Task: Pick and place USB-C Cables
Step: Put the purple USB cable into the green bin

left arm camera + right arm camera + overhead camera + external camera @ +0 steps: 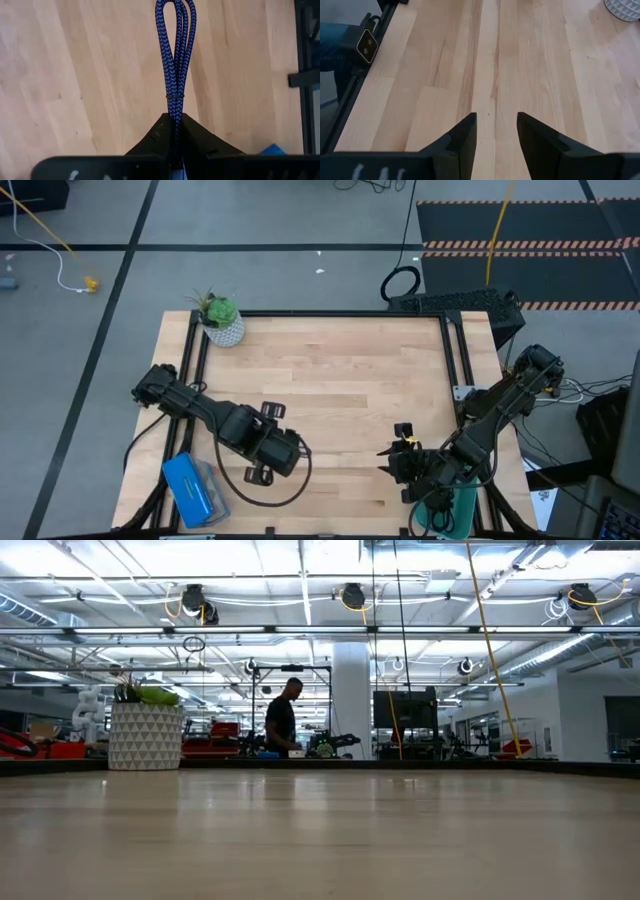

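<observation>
1. Blue-purple braided USB-C cable [175, 65]: folded into long loops, bound by a thin tie.
2. Pinched between left gripper [175, 134] fingertips, loops extending straight ahead above the wood.

lots cut off here
the braided blue-purple cable loop [175, 55] runs past the frame edge, its lower end buried between the left gripper [175, 135] fingers; the teal tray [440, 515] is mostly hidden under the right arm.

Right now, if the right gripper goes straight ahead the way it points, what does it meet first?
Probably nothing soon: ahead of the open right gripper lies only bare table. The white planter stands far off, to one side.
</observation>
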You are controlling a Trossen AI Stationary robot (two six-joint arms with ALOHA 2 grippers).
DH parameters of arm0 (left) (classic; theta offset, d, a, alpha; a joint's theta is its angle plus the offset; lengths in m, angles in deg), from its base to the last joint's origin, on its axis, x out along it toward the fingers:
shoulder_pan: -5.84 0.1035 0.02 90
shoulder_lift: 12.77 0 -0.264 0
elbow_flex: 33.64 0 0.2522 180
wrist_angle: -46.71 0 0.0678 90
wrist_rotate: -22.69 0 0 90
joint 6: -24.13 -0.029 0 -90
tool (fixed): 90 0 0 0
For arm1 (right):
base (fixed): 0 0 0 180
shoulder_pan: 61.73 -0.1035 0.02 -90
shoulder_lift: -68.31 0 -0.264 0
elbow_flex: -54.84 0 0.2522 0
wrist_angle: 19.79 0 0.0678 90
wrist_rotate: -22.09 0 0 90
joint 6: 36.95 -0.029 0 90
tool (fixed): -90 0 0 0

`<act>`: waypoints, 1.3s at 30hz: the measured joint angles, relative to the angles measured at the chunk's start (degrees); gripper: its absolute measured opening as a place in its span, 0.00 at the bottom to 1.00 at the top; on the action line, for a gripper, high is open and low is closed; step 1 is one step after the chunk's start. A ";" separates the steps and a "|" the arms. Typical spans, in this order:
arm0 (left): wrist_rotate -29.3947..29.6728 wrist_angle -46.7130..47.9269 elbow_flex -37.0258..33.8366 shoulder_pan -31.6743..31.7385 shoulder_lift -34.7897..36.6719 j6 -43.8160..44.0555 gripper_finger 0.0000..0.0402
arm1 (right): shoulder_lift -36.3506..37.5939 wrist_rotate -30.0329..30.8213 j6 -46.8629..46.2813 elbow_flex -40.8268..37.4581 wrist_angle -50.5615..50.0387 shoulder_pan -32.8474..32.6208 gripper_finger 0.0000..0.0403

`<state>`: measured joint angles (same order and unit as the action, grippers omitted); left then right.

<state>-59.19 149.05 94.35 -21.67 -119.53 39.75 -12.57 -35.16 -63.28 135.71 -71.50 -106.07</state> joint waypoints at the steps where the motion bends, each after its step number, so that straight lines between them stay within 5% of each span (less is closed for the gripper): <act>1: 0.02 1.19 0.83 0.00 0.00 0.02 0.06 | 0.00 0.00 0.00 -0.02 0.00 0.00 0.33; 18: 1.31 1.37 13.55 0.30 0.02 -8.13 0.06 | 0.00 0.93 0.03 -0.04 0.49 0.00 0.33; 25: 7.47 -0.06 13.55 1.03 0.02 -9.18 0.06 | 0.86 11.23 2.13 -0.09 3.72 0.02 0.33; 31: 9.04 -9.35 12.20 2.07 0.01 -12.40 0.06 | 1.40 15.78 10.86 -0.09 13.71 -0.33 0.33; 39: 8.94 -33.83 3.85 1.51 -0.17 -23.11 0.07 | 1.57 18.67 19.57 -0.09 25.14 -1.87 0.33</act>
<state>-50.25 115.22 98.20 -20.16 -119.70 16.64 -11.01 -16.49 -43.70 135.63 -46.36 -107.94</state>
